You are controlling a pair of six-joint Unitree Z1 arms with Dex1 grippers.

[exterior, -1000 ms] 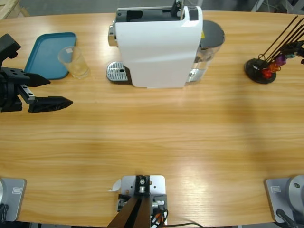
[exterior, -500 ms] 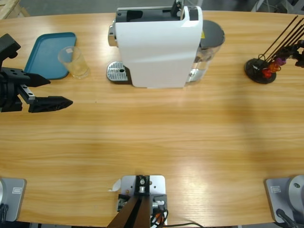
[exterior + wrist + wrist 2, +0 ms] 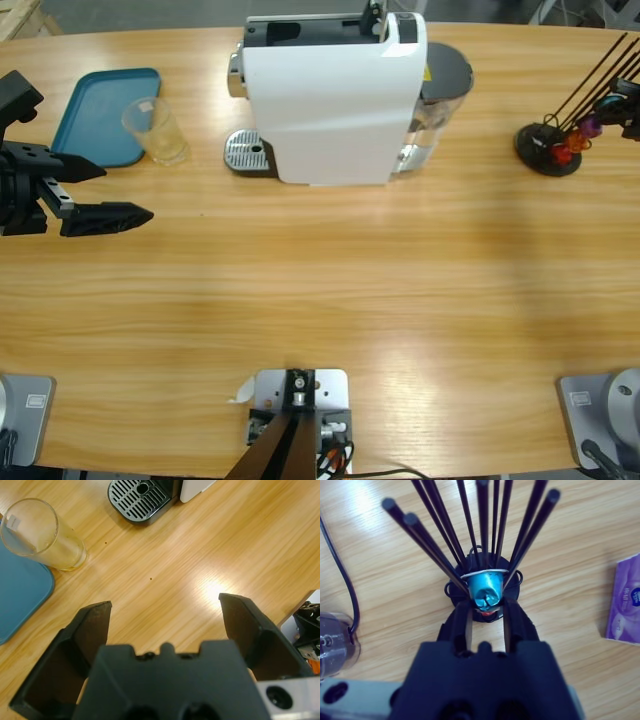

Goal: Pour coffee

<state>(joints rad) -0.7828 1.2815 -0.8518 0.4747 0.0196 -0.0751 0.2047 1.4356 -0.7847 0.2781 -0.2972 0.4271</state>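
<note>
No coffee shows in any view. A clear glass [image 3: 156,131] [image 3: 40,536] stands beside the teal tray [image 3: 95,110] with no dark liquid in it. My left gripper [image 3: 124,193] [image 3: 165,612] hovers open near the table's left edge, short of the glass, with nothing between its fingers. The white coffee machine [image 3: 335,95] stands at the back middle, and its drip grate [image 3: 248,152] [image 3: 140,497] is bare. My right gripper [image 3: 486,607] is over the black rod rack [image 3: 548,148], its jaws closed on a blue capsule [image 3: 485,591] held between the rods.
The machine's clear water tank [image 3: 440,105] sits behind it on the right. Red and purple capsules [image 3: 578,138] hang in the rack. A purple box [image 3: 625,600] lies beside the rack, and a black cable [image 3: 340,580] runs on its other side.
At the right edge of the high view the right gripper has shifted slightly toward the far side. The left gripper, glass and machine have not moved.
</note>
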